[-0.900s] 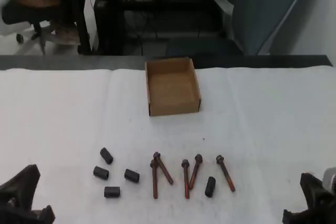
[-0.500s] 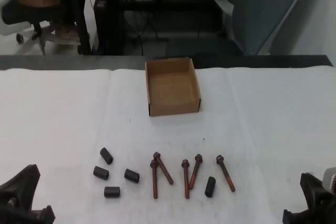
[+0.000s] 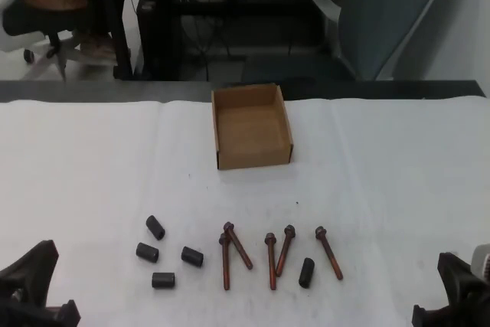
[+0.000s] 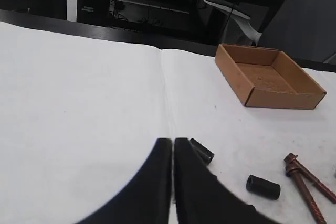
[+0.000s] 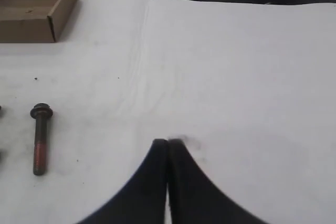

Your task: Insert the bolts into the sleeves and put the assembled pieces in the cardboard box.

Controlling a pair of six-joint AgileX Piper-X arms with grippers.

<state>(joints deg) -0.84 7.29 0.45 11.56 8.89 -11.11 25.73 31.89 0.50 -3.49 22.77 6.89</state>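
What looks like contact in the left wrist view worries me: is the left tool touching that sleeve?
Apart. The high view shows bare cloth between the left tool and the sleeve.

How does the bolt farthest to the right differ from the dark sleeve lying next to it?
The bolt is reddish brown; the sleeve is black. The bolt is clearly longer than the sleeve. The bolt has a wider head at its far end; the sleeve looks plain at both ends. Both lie flat on the white bench cover, apart from each other, outside the cardboard box.
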